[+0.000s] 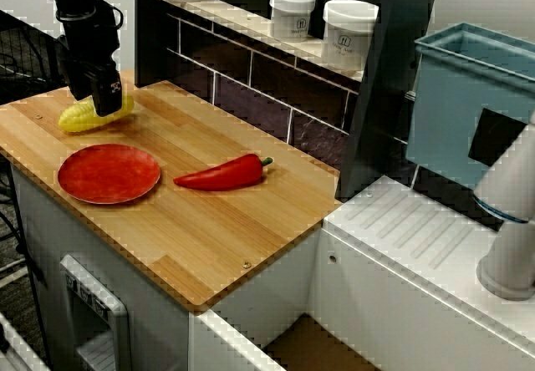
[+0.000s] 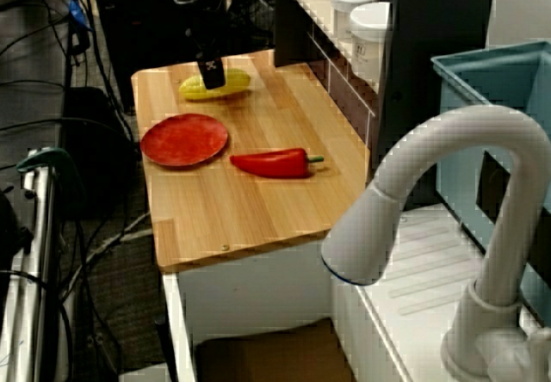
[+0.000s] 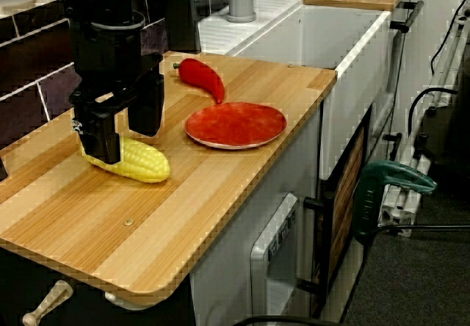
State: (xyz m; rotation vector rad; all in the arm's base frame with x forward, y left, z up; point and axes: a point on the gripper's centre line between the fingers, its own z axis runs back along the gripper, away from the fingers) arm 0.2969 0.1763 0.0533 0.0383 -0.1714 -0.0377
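Now the black gripper (image 3: 125, 124) is hanging low over the far left part of the wooden counter (image 1: 209, 229), right above a yellow corn cob (image 3: 136, 163). The cob is lying flat on the wood, with its length running roughly left to right as seen from the front of the counter. In the view from the counter's end, one finger (image 3: 101, 136) is standing in front of the cob's end and the other one is behind it, so the cob is sitting between the two jaws. They are standing about a cob's width apart. They are not pressing on the cob, only standing around it.

Just near of the cob, a red plate (image 1: 109, 173) is lying on the wood, apart from it. A red pepper (image 1: 221, 173) is lying to the right of the plate, close to it but not touching, with its green stem pointing right. On the tiled ledge behind the counter, two white jars (image 1: 349, 33) are standing side by side. Further right, a white faucet (image 2: 448, 184) is rising beside a blue bin (image 1: 468, 95).
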